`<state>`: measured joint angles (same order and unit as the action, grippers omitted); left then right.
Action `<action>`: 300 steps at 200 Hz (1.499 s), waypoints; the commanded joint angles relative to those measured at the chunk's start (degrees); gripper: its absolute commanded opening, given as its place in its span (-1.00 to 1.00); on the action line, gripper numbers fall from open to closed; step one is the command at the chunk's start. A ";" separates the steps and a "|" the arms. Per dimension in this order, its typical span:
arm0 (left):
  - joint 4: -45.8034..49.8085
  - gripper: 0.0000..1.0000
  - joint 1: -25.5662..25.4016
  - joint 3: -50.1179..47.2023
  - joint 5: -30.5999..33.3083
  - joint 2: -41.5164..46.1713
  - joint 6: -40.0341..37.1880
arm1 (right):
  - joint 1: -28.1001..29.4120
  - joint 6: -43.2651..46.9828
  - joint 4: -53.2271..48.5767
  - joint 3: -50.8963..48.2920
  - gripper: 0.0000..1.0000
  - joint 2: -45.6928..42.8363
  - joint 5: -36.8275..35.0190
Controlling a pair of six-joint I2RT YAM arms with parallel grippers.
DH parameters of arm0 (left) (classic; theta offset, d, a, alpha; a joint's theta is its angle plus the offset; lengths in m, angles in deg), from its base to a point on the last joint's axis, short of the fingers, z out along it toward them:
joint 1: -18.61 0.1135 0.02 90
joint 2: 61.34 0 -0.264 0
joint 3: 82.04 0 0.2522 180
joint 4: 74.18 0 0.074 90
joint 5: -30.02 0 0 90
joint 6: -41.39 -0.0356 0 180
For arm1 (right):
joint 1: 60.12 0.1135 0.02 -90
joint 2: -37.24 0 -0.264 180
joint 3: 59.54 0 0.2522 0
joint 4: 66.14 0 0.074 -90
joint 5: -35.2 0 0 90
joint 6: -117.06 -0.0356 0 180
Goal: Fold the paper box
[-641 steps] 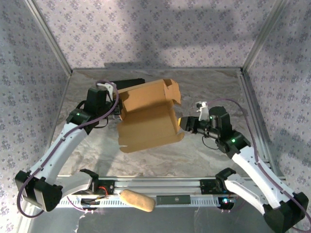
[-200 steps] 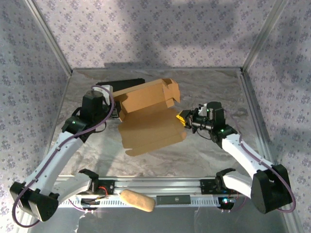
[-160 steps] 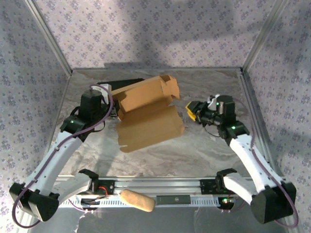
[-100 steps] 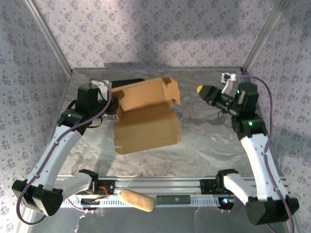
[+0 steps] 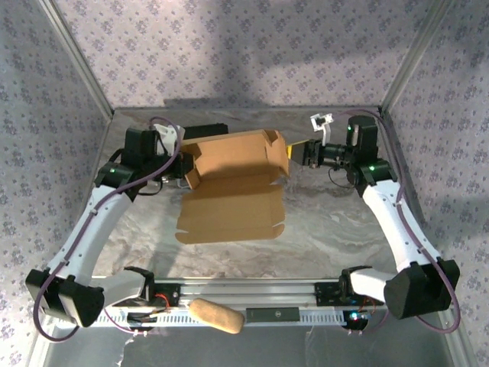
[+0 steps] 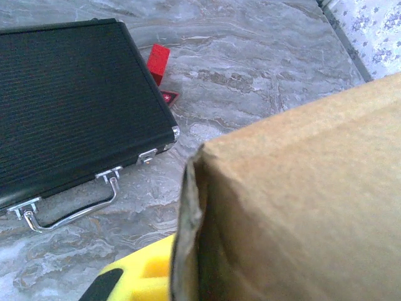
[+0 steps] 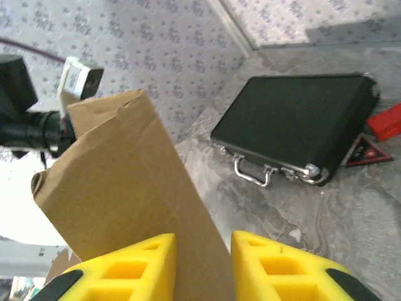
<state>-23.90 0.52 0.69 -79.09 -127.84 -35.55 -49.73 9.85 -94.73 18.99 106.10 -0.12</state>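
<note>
left end effector (image 5: 178, 170) clamped, right end effector (image 7: 203, 269) parted

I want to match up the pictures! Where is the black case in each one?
Top external: the black case lies at the back left, partly hidden behind the paper box.
Left wrist: the black case is in the upper left, with the paper box at lower right.
Right wrist: the black case is right of middle, with the paper box on the left.
Shared landmark: the paper box.
</note>
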 commanded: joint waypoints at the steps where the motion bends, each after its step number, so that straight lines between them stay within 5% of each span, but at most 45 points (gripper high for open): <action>1: 0.02 -1.00 0.44 2.73 -2.51 -0.35 -0.78 | 1.98 4.23 -0.82 1.99 -0.38 0.65 3.43; 82: -0.17 -1.00 0.33 2.49 -3.21 0.10 -0.25 | 8.74 8.08 -5.58 6.41 -0.36 2.62 -6.46; 195: 1.37 -1.00 -0.45 2.88 -2.00 1.68 -0.93 | 24.10 17.94 -10.51 11.49 -0.35 5.61 -41.58; 300: 1.99 -1.00 -1.59 3.64 -1.80 2.96 -1.19 | 25.46 17.83 -9.59 13.77 -0.31 10.65 -44.85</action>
<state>-19.90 0.54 1.24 -75.33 -127.32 -35.74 -24.84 26.70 -104.09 30.90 114.69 -44.58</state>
